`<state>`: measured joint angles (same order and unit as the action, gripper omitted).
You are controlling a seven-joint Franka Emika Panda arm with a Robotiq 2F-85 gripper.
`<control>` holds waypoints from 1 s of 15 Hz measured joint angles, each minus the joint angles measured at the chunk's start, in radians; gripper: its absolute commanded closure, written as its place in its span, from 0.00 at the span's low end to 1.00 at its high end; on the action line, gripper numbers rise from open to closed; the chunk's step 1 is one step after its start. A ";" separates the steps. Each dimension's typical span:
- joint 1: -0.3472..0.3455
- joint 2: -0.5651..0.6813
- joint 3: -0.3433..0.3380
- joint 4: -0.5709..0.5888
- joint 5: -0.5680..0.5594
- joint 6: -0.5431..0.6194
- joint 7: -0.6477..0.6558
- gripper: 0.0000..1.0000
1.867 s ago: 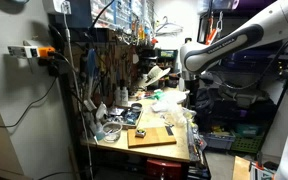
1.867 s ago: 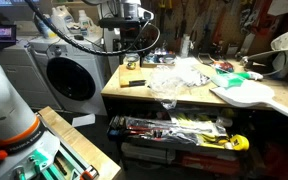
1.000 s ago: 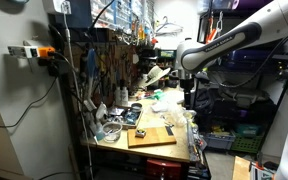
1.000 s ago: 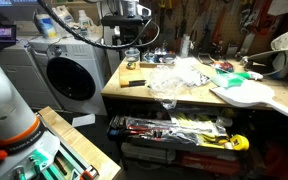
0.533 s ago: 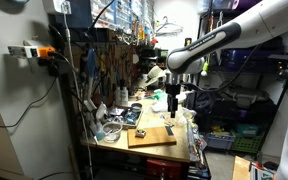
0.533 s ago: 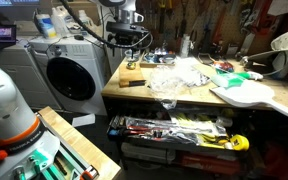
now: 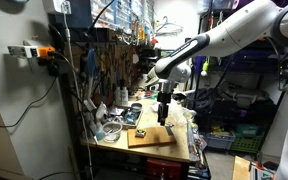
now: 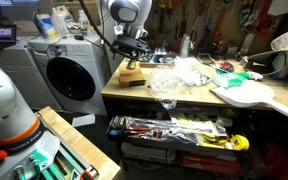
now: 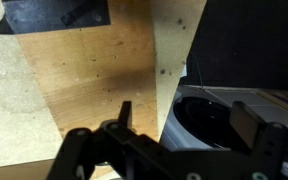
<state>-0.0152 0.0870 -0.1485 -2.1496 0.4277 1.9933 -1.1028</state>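
Note:
My gripper [image 7: 164, 119] hangs open and empty just above a light wooden board [image 7: 151, 138] at the end of a cluttered workbench. In an exterior view the gripper [image 8: 132, 58] is over the bench's end nearest the washing machine [image 8: 69, 75]. In the wrist view the board [image 9: 94, 80] fills the left side, and its edge runs under the gripper [image 9: 191, 122]. One finger [image 9: 124, 112] is over the wood; the other is over the machine's round door [image 9: 219, 120] below. A dark flat object [image 9: 54, 14] lies at the board's far corner.
Clear plastic bags [image 8: 174, 75], a black-handled tool [image 8: 134, 84] and a white guitar-shaped body [image 8: 249, 95] lie on the bench. A pegboard wall of tools [image 7: 109, 55] backs it. An open drawer of tools [image 8: 174, 130] sticks out below the front edge.
The arm has swung in over the bench from beyond its front edge to the end with the wooden board and come lower. The gripper stays open and empty.

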 measured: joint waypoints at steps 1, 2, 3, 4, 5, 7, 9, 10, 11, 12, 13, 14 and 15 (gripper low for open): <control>-0.005 0.025 0.010 0.024 0.008 0.000 0.003 0.00; -0.009 0.043 0.018 0.044 0.017 0.000 0.003 0.00; -0.011 0.054 0.023 0.058 0.021 0.000 0.003 0.00; -0.011 0.060 0.025 0.065 0.022 0.000 0.003 0.00; -0.011 0.062 0.026 0.069 0.023 0.000 0.003 0.00; -0.013 0.062 0.026 0.071 0.023 0.000 0.003 0.00; -0.023 0.063 0.036 0.075 0.023 0.000 0.012 0.00; -0.031 0.070 0.042 0.087 0.034 -0.015 0.030 0.00; -0.040 0.082 0.045 0.109 0.050 -0.043 0.051 0.00; -0.049 0.098 0.047 0.136 0.065 -0.072 0.073 0.00; -0.059 0.118 0.048 0.164 0.079 -0.096 0.095 0.00; -0.067 0.141 0.050 0.192 0.090 -0.115 0.116 0.00; -0.075 0.163 0.052 0.217 0.097 -0.121 0.141 0.00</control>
<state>-0.0900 0.2499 -0.0962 -1.9323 0.5244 1.8722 -0.9619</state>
